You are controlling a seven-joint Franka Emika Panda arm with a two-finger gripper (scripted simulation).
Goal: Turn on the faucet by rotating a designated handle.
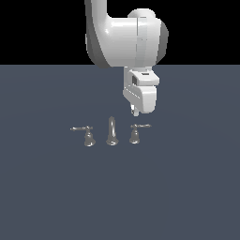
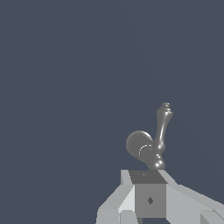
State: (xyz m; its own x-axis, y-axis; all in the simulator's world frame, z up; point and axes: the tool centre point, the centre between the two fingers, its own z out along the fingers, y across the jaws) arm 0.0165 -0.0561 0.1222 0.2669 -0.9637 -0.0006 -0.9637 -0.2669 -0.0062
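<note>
**Ana:** How many things do you see on the floor?

**Ben:** One faucet made of three shiny grey pieces. There is one tall spout in the middle and two handles, one on each side. The handle on the exterior view's right has its thin lever pointing right. The twin handle points left.

**Ana:** Is anything in the way?

**Ben:** No. Only the flat grey-blue floor lies around them. One white robot arm hangs over the right handle, with its gripper just above it, not touching.

**Ana:** Is the gripper open?

**Ben:** I cannot tell. It holds nothing, though.

**Ana:** What does the wrist view add?

**Ben:** It shows only one handle up close, right by the gripper. The exterior view shows all three pieces.
</note>
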